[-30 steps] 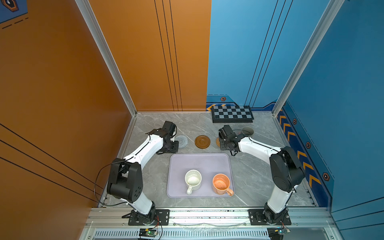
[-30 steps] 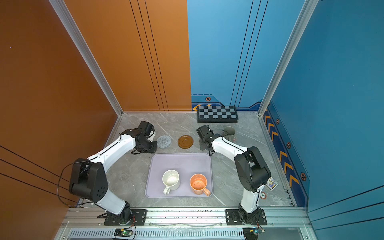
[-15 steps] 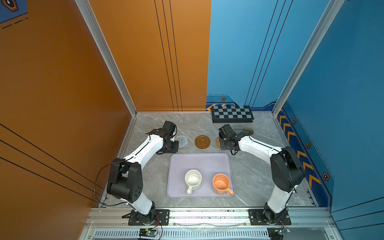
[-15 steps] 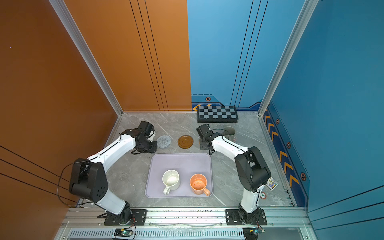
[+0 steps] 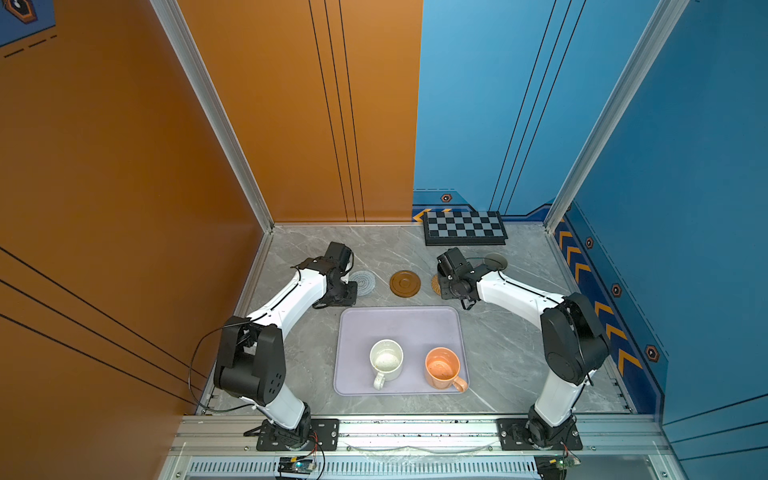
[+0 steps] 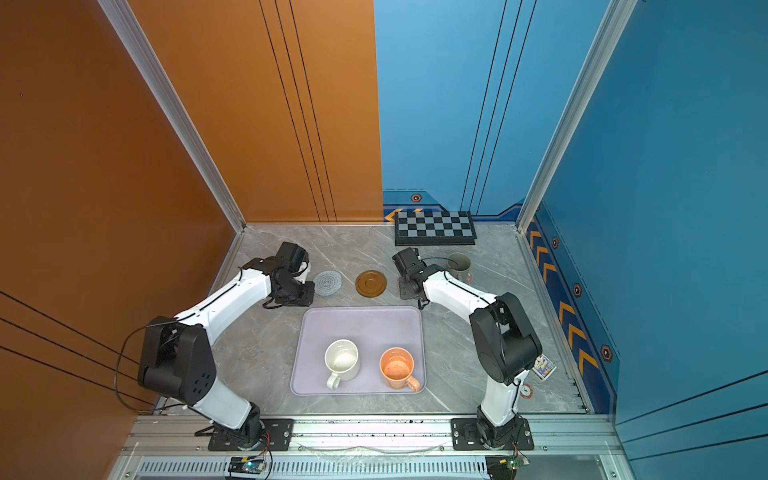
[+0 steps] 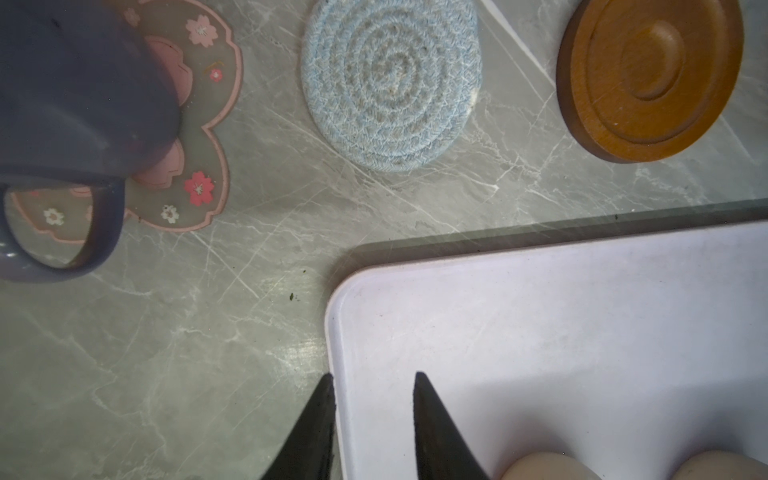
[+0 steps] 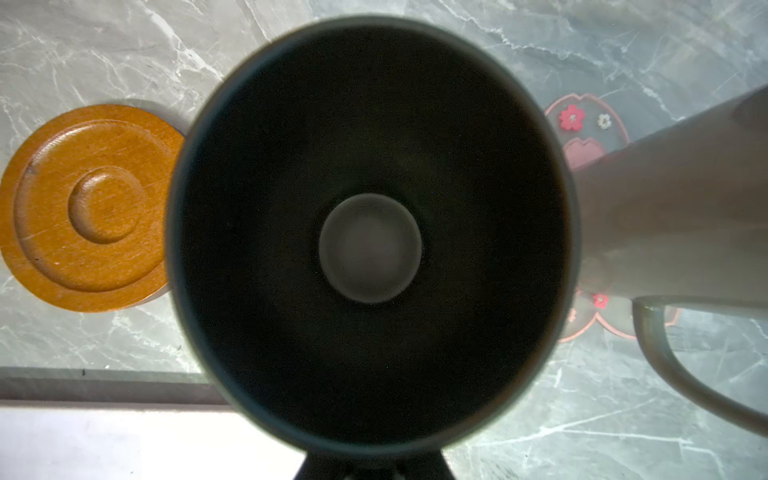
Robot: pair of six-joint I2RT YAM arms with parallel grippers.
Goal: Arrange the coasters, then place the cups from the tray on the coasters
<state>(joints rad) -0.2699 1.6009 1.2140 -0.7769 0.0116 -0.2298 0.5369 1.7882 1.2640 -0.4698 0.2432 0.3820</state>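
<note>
The pale lavender tray (image 5: 399, 328) holds a white speckled cup (image 5: 386, 360) and an orange cup (image 5: 443, 368). Beyond it lie the grey-white spiral coaster (image 5: 362, 282), the brown wooden coaster (image 5: 405, 284) and a sliver of the rattan coaster (image 5: 435, 285). My right gripper (image 8: 370, 465) is shut on the black cup (image 8: 370, 241), which hides whatever is beneath it. The grey cup (image 8: 665, 216) stands on a pink flower coaster (image 8: 582, 124). The lavender cup (image 7: 75, 95) stands on another pink flower coaster (image 7: 199, 137). My left gripper (image 7: 374, 376) is open over the tray's corner and holds nothing.
A black-and-grey chequered board (image 5: 464, 227) lies against the back wall. Orange and blue walls close in the marble table (image 5: 307, 357) on three sides. In a top view a small card (image 6: 543, 368) lies by the right arm's base.
</note>
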